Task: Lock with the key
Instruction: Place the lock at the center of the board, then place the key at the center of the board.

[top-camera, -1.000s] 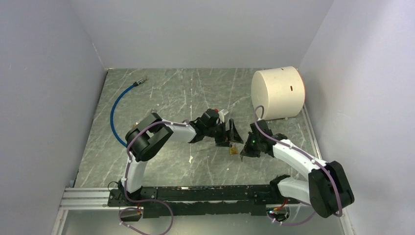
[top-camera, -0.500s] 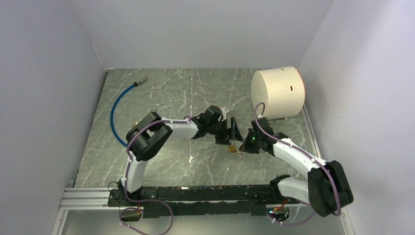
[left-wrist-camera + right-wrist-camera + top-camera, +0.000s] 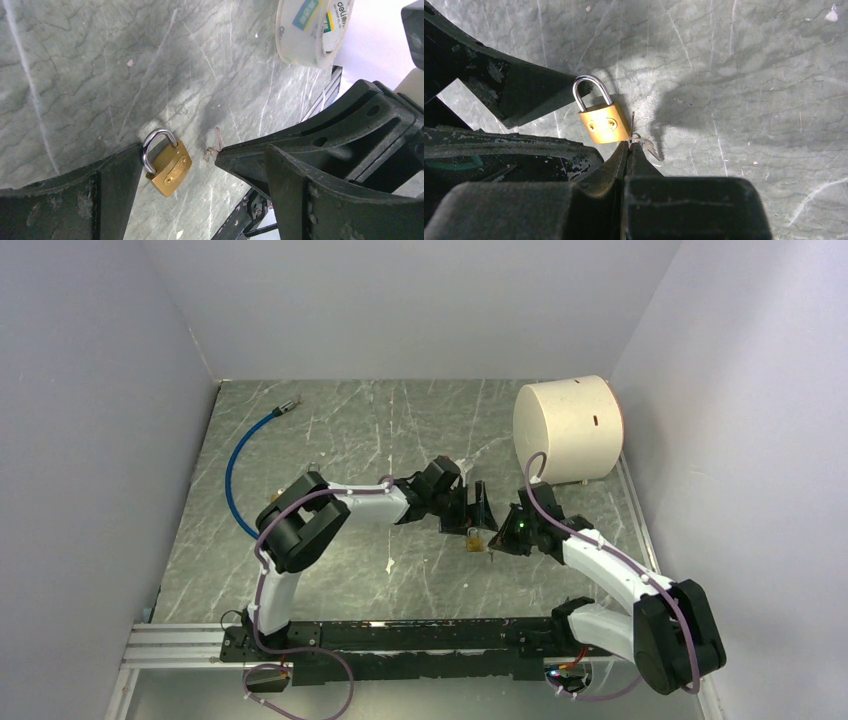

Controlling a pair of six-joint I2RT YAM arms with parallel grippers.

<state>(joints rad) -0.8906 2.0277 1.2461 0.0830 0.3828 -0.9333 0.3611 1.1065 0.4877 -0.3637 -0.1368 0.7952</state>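
Note:
A brass padlock [image 3: 476, 537] with a silver shackle lies on the marble table top; it also shows in the left wrist view [image 3: 167, 165] and the right wrist view [image 3: 604, 122]. My left gripper [image 3: 200, 150] is open around it, and one finger [image 3: 514, 95] touches the shackle. My right gripper [image 3: 629, 147] is shut on a thin key [image 3: 631, 125], whose blade sits right beside the padlock's body. A ring with a second key [image 3: 647, 146] hangs at the fingertips. I cannot tell whether the shackle is latched.
A large cream cylinder [image 3: 568, 430] lies at the back right. A blue cable [image 3: 240, 455] curves along the left wall. A roll of clear tape [image 3: 310, 30] lies beyond the padlock. Grey walls close in three sides; a metal rail [image 3: 400, 635] runs along the front.
Both grippers are still close to the padlock. The left one barely moved, the right one slid slightly away with the key. The padlock moved a little farther from the bases.

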